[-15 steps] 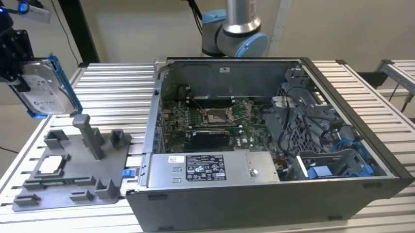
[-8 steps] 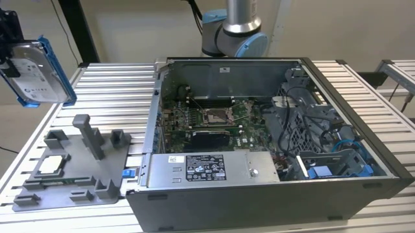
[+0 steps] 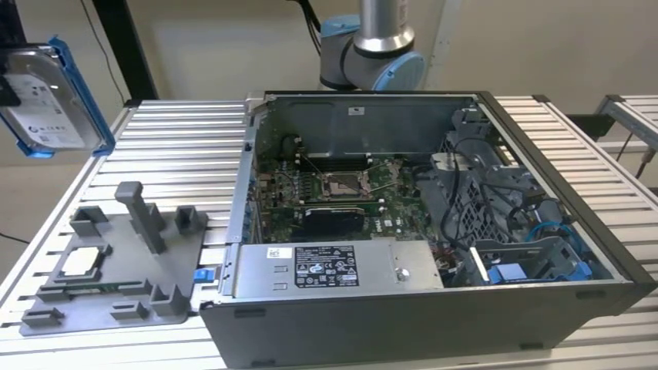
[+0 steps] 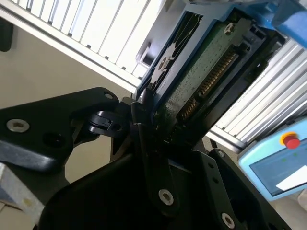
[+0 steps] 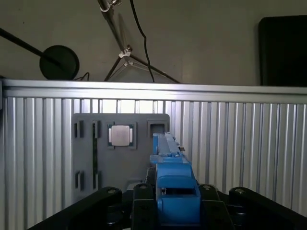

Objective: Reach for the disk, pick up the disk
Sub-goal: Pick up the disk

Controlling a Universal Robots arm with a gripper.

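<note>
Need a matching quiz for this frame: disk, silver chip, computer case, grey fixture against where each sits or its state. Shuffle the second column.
1. disk
2. silver chip
3. computer case
4. grey fixture

A. side open, motherboard showing
B. on the table, at the exterior view's left of the case
C. clamped in the end effector, off the table
D. seated in a pocket of the fixture

Pairs: 1-C, 2-D, 3-A, 4-B

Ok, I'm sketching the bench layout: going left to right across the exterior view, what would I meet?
the disk, held up in the air → grey fixture plate → open computer case → neighbouring table
</note>
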